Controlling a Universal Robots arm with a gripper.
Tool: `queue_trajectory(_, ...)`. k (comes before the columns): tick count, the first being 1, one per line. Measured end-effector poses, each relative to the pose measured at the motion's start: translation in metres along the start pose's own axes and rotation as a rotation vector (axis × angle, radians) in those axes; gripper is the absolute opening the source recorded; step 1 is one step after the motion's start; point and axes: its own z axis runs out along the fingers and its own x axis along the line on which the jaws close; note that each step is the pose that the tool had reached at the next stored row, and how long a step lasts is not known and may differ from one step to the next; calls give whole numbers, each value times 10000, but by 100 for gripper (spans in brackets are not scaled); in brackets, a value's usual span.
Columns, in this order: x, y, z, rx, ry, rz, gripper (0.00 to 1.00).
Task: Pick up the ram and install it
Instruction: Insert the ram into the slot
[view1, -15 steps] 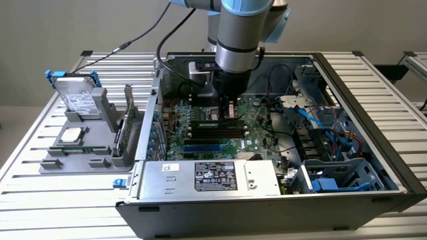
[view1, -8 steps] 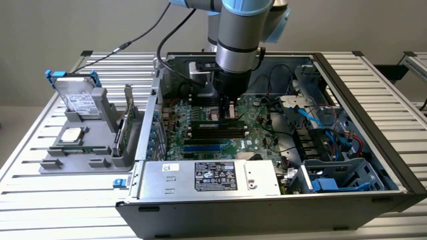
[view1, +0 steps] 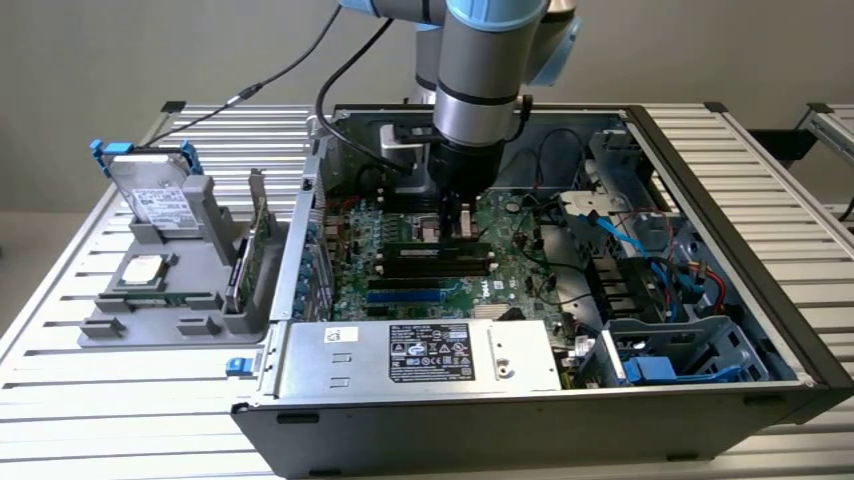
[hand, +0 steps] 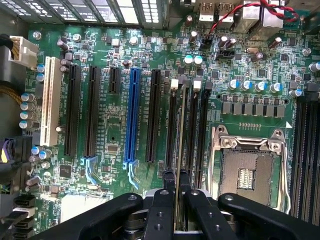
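An open computer case (view1: 798, 330) sits on a slatted surface (view1: 80, 400), its power supply (view1: 427, 355) at the near wall and loose red and blue cables (view1: 674, 270) toward the exterior view's right. Beside it a grey holder (view1: 200, 215) carries a hard drive (view1: 151, 195), a processor chip (view1: 144, 270) and a green expansion card (view1: 248, 245). The motherboard (hand: 110, 145) has a blue slot (hand: 132, 115) and an open processor socket (hand: 247, 172). The fingers (hand: 168, 185) are clamped on the ram (hand: 180, 145) (seen edge-on), which stands between them along the black memory slots (hand: 202, 135). Whether it is seated cannot be told.
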Motion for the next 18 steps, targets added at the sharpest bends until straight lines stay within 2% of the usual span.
queue_trajectory(7, -2, -5, 42, -13, 219, 16, 14)
queue_trajectory(13, -1, -17, 44, 5, 299, 23, 14)
queue_trajectory(17, -14, -19, 50, 7, 327, 25, 14)
queue_trajectory(18, -24, -20, 58, 7, 353, 27, 14)
